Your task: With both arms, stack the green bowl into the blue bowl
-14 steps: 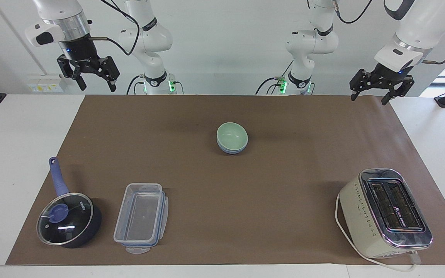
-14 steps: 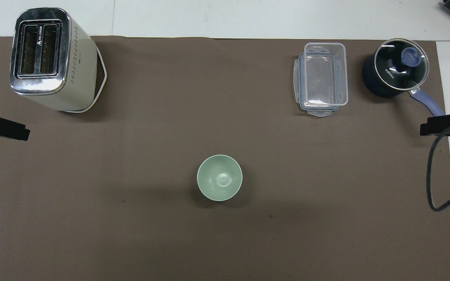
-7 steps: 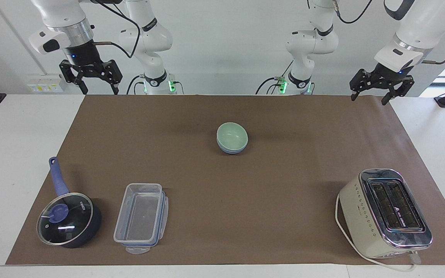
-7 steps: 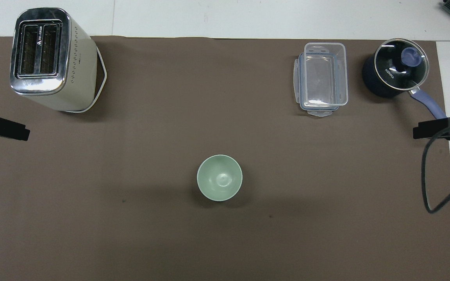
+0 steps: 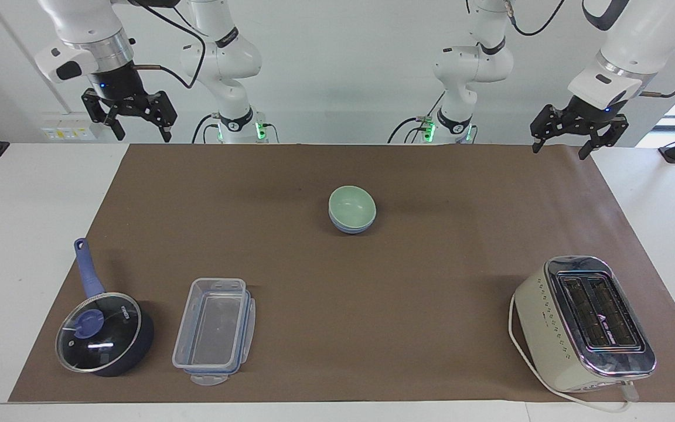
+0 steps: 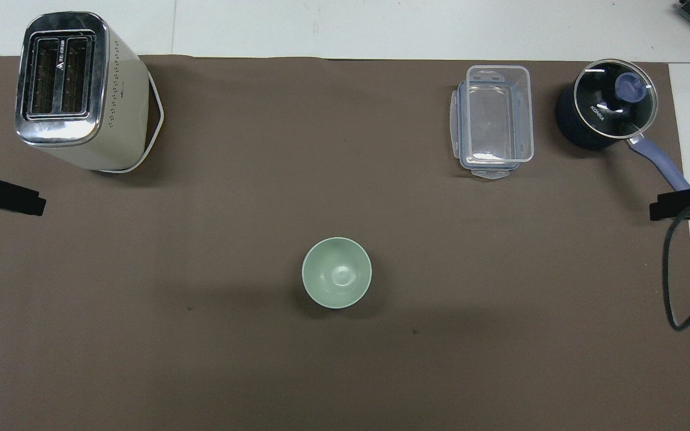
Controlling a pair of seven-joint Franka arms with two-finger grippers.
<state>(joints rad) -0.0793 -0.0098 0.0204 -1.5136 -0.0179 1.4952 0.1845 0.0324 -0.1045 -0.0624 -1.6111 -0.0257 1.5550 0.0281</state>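
- The green bowl (image 5: 352, 207) sits nested in the blue bowl (image 5: 349, 227) at the middle of the brown mat (image 5: 337, 328), so the stacking looks done; only a rim of blue shows under it in the facing view.
- The left gripper (image 5: 566, 143) hangs with its fingers spread, holding nothing, over the mat's edge at the left arm's end, well apart from the bowls.
- The right gripper (image 5: 139, 129) hangs likewise wide and empty above the table's edge at the right arm's end.
- Little can go wrong unless an arm reaches in again: a low sweep could clip the green rim and tip or slide the stack.
- If the green bowl sits slightly crooked, a knock to the table might rock it; I cannot tell from here whether it is level.
- The pot (image 5: 105, 334), plastic box (image 5: 215, 331) and toaster (image 5: 586, 325) stand well apart from the bowls and pose no risk.
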